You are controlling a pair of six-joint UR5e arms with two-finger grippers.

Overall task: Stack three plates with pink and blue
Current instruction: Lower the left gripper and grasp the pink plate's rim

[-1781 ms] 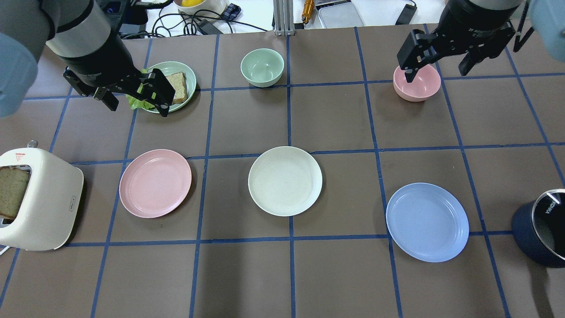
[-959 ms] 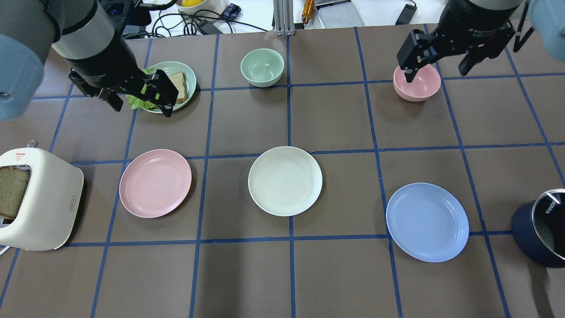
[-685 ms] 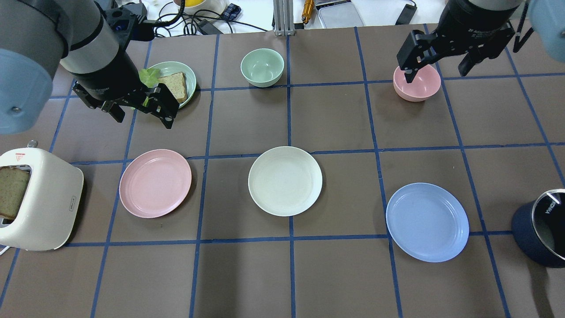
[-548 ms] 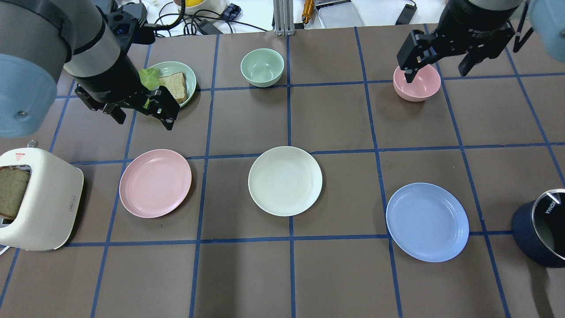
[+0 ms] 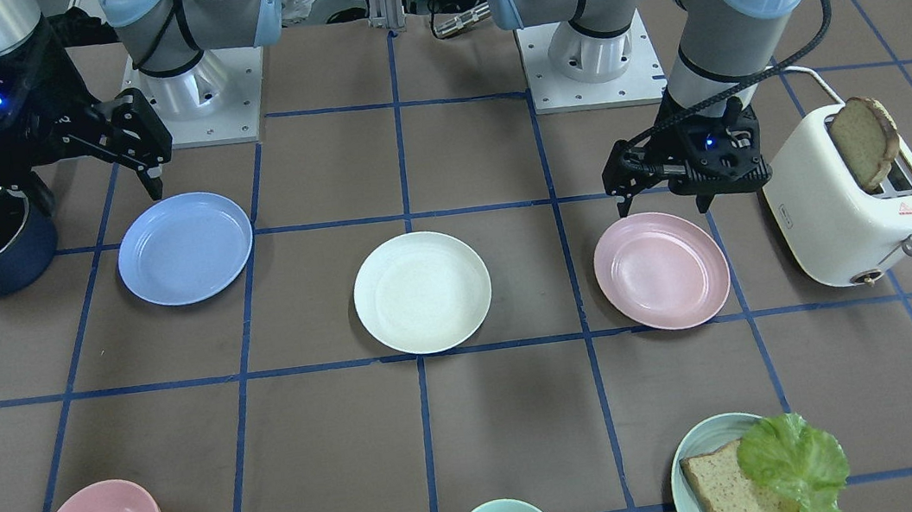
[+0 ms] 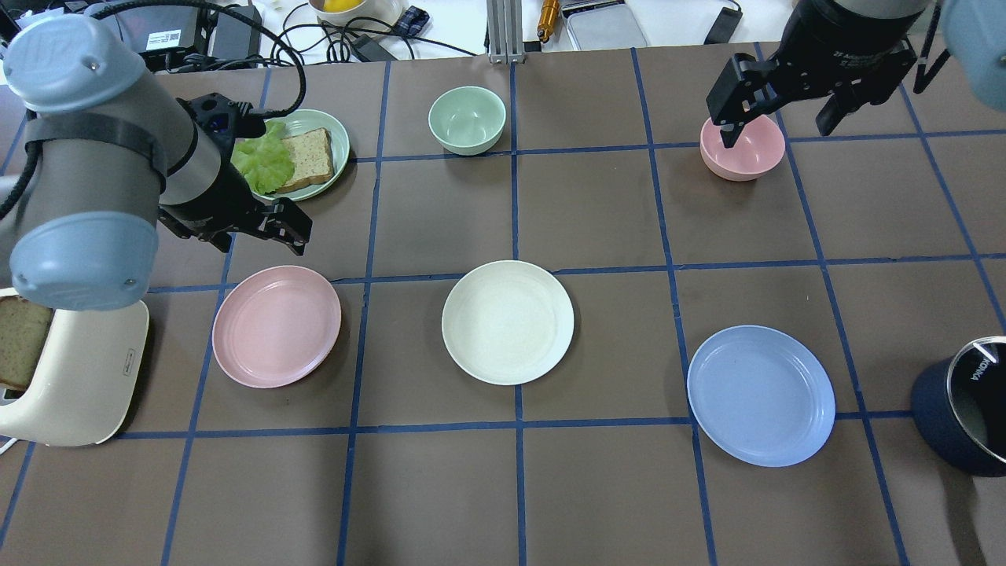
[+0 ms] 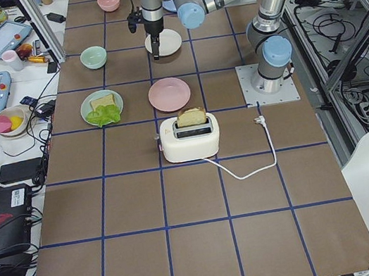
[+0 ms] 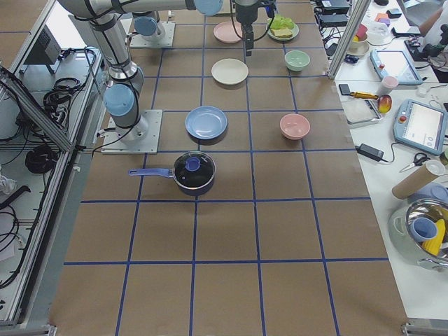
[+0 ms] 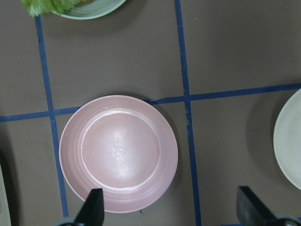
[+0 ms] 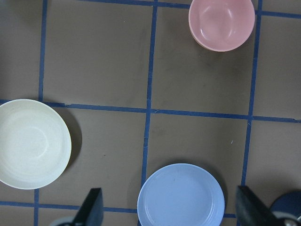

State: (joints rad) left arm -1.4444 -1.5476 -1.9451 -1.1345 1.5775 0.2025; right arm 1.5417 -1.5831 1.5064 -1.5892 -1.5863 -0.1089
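Three plates lie in a row on the brown table: the pink plate at the left, the cream-white plate in the middle, the blue plate at the right. None touches another. My left gripper is open and empty, above the table at the pink plate's far edge. In the left wrist view the pink plate lies just ahead of the left finger. My right gripper is open and empty, high above the table near the blue plate's far edge. The right wrist view shows the blue plate and the cream plate far below.
A white toaster with a bread slice stands left of the pink plate. A teal plate with bread and lettuce sits behind my left gripper. A mint bowl, a pink bowl and a dark pot stand around.
My left arm has swung from over the teal plate toward the near side, down to the pink plate's far edge, still open. The right arm and all plates have not moved.
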